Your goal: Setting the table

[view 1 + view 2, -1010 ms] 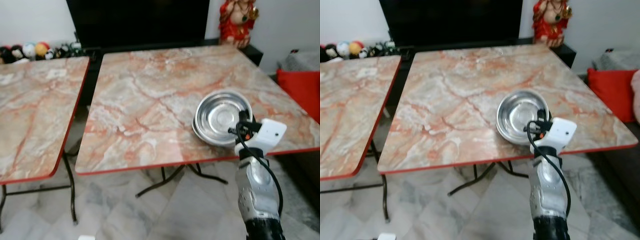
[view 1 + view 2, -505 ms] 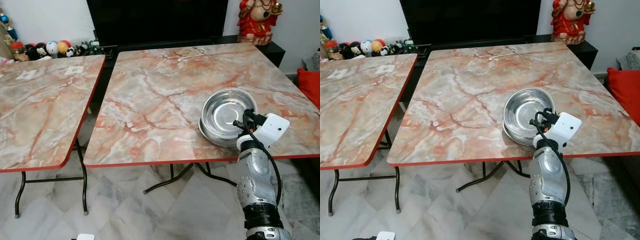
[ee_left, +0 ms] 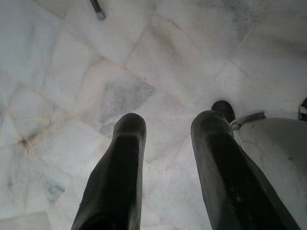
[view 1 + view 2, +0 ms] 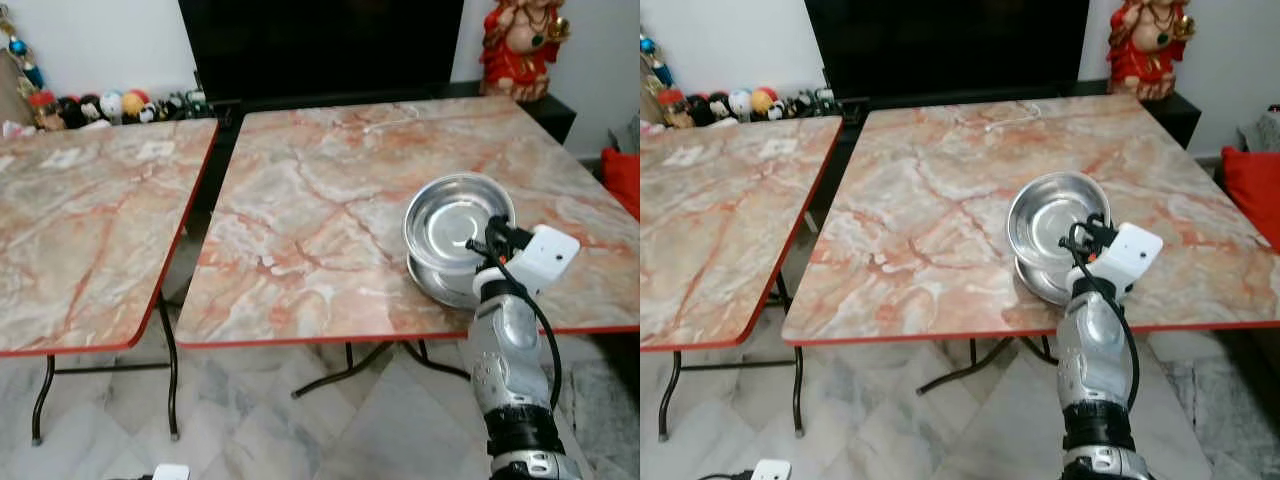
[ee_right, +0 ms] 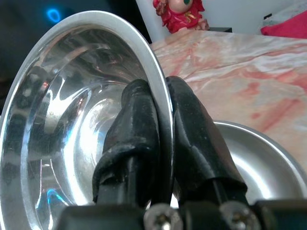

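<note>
The right gripper is clenched on the rim of the top bowl, one finger inside the rim and one outside, with the thin steel wall pinched between them. That bowl is tilted partway, its open side facing up and back toward the robot, and lifted clear of a second bowl that lies flat on the table just beneath it. The pair sits near the table's front edge, toward its right side, at roughly 4 o'clock from the table's middle.

The step in hand looks to be peeling the top bowl off the stack to carry it to a place setting. The grip is narrow and on smooth metal, so the bowl could swing or slip about the pinch; it should go best if the wrist levels the bowl slowly while it rises, keeps it low over the marble, and moves without jerks. The lower bowl lies near the red table edge, so any drag on it risks nudging it off; a straight lift before any sideways travel is the safer order.

The left gripper hangs idle over the tiled floor, its fingers spread and empty. A second table stands at 9 o'clock, with a gap between the two.
</note>
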Motion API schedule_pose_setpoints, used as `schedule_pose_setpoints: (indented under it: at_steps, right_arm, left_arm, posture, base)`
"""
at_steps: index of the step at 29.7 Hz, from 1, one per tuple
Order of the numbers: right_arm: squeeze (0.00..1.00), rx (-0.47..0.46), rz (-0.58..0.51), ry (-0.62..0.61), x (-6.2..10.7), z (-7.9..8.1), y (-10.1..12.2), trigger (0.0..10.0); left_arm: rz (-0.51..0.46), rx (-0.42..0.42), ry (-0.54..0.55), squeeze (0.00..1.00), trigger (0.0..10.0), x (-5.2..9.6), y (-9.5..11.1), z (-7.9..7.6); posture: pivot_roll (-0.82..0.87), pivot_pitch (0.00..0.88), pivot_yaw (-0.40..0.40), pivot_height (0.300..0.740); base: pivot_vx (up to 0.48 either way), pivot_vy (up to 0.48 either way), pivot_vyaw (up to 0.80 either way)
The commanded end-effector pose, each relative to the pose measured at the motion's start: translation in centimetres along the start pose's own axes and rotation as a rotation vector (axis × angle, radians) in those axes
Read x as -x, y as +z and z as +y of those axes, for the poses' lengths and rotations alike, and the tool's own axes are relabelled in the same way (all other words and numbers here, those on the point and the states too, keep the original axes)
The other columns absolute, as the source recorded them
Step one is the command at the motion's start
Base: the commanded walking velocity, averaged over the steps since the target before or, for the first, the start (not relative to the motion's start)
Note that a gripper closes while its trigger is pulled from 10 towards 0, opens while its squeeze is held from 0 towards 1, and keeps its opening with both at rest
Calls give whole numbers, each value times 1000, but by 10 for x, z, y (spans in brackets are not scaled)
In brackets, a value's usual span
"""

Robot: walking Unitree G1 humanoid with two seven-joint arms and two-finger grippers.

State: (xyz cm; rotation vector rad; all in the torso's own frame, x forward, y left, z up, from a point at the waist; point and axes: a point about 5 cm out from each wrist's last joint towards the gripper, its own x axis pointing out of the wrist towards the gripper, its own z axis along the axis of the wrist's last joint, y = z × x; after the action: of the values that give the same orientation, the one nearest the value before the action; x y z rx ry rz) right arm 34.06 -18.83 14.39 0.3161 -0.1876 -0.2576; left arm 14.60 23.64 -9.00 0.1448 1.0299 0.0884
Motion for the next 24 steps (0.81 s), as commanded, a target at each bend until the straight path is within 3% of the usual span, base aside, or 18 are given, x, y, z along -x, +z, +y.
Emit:
schedule_pose_setpoints:
  at_steps: [1, 11, 19, 24]
  right_arm:
    - [0, -12, -20, -1, -2, 3, 4, 10000]
    - [0, -64, -79, -89, 6, -10, 10, 10000]
    - [0, -41, -83, -227, 30, -27, 6, 10000]
    - [0, -98, -108, -344, 44, -42, 15, 10000]
  left_arm:
    - [-9, 2, 10, 0, 10000, 0, 2, 3]
    - [-11, 8, 18, 0, 10000, 1, -1, 4]
    - [-5, 3, 18, 0, 10000, 1, -4, 4]
    - [-2, -10, 19, 0, 10000, 2, -4, 4]
  posture:
    - [-128, 0, 63, 740]
    - [-134, 0, 58, 740]
    - [-133, 0, 53, 740]
    - [-143, 0, 54, 740]
  base:
    - [375, 0, 0]
    - [55, 0, 0]
    - [0, 0, 0]
    - [0, 0, 0]
